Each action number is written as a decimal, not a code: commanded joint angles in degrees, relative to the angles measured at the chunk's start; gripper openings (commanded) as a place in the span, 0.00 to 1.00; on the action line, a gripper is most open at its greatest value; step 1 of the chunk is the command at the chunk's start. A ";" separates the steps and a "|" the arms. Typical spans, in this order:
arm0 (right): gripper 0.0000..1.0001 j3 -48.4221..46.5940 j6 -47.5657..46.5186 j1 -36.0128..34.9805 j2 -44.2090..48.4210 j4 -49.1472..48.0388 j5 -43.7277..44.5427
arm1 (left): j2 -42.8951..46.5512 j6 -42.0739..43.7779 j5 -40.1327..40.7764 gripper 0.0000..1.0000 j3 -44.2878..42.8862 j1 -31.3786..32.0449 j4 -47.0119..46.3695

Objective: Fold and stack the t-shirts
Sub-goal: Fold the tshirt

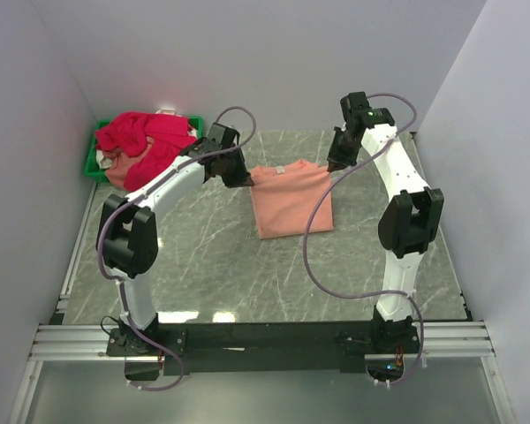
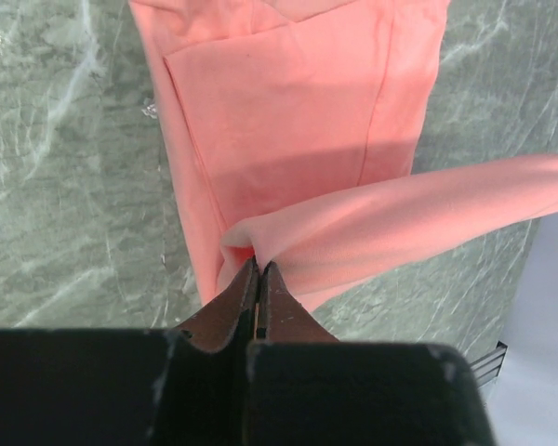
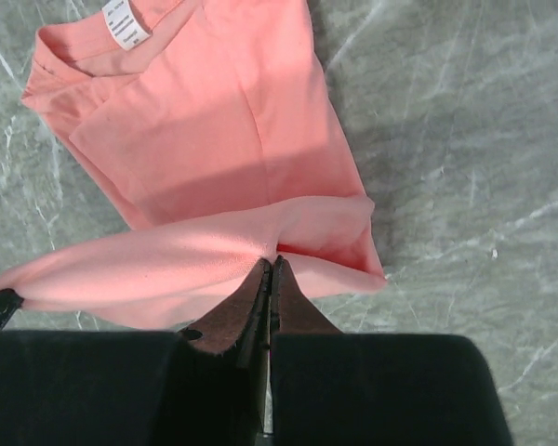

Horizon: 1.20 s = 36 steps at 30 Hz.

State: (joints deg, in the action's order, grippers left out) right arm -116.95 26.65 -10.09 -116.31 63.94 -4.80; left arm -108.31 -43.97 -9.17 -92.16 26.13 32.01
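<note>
The salmon-peach t-shirt lies partly folded on the marble table, collar with a white label toward the back. My left gripper is shut on its far left edge, and in the left wrist view a lifted band of cloth stretches away to the right. My right gripper is shut on the far right edge, seen pinching the same lifted fold in the right wrist view. The shirt's body lies flat below. Crimson-pink t-shirts are heaped at the back left.
A small green bin under the crimson heap stands in the back left corner against the walls. The grey marble table stretches in front of the shirt. Purple cables loop over both arms.
</note>
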 commanded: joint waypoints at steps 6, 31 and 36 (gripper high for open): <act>0.00 -5.48 -1.78 1.82 -3.83 -2.86 1.37 | -2.95 1.43 -0.67 0.00 -3.99 -3.10 -0.37; 0.00 -14.80 -0.55 4.11 -15.70 -5.76 -4.78 | -15.17 -0.07 -6.56 0.00 -11.81 -7.85 -1.95; 0.00 -16.29 -0.11 4.11 -18.16 -6.55 -5.84 | -16.40 -0.68 -6.91 0.00 -13.22 -8.72 -2.48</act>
State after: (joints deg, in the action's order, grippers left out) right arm -129.71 26.52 -7.53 -133.62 59.88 -11.92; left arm -124.44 -44.58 -16.99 -102.80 19.22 29.39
